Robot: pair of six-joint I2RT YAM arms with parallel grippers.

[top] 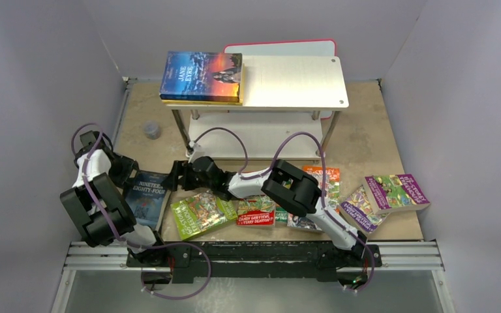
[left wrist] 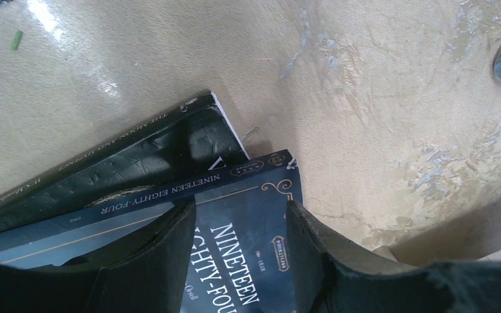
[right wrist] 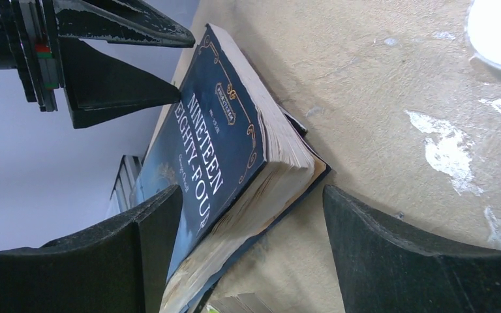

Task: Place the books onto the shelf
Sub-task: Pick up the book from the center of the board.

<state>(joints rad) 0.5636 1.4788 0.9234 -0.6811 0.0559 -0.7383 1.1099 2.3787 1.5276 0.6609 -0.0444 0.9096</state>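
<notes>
The dark blue "Nineteen Eighty-Four" book (top: 147, 199) lies at the table's left, on top of a black book (left wrist: 137, 156). My left gripper (top: 132, 177) hovers open over the blue cover (left wrist: 261, 195), one finger on each side of the title and neither touching an edge. My right gripper (top: 173, 177) reaches in from the right, open wide, its fingers straddling the blue book's page edge (right wrist: 280, 163). The left gripper's fingers (right wrist: 127, 94) show beyond the book. The shelf (top: 293, 81) stands at the back with a "Jane Eyre" book (top: 201, 76) on its top board.
Several colourful books lie in front of the shelf: a green one (top: 199, 214), a red one (top: 256, 210), and purple ones (top: 396, 191) at the right. A small grey object (top: 151, 130) sits left of the shelf legs. A pink-edged white board (top: 280, 47) stands behind the shelf.
</notes>
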